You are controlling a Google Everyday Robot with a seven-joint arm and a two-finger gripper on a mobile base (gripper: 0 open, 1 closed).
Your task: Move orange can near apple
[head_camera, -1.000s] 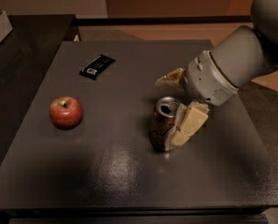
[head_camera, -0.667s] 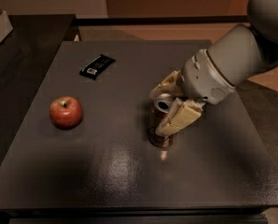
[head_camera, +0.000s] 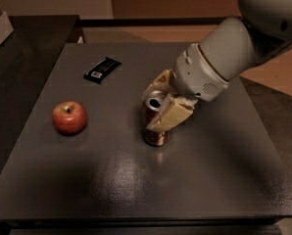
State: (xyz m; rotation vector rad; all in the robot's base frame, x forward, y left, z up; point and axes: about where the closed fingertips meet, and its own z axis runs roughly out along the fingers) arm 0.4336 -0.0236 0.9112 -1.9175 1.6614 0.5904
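Just right of the frame's centre, the gripper [head_camera: 153, 106] reaches in from the upper right on its pale arm [head_camera: 219, 58], and its two tan fingers [head_camera: 168, 116] are clenched on either side of the orange can [head_camera: 155, 136], near the silver top. The can stands roughly upright on the dark table [head_camera: 136, 190], though whether its base quite touches the surface is hard to tell. The apple [head_camera: 69, 117] sits well apart at centre left, and a flat black wrapped bar [head_camera: 102, 69] lies above it toward the upper left.
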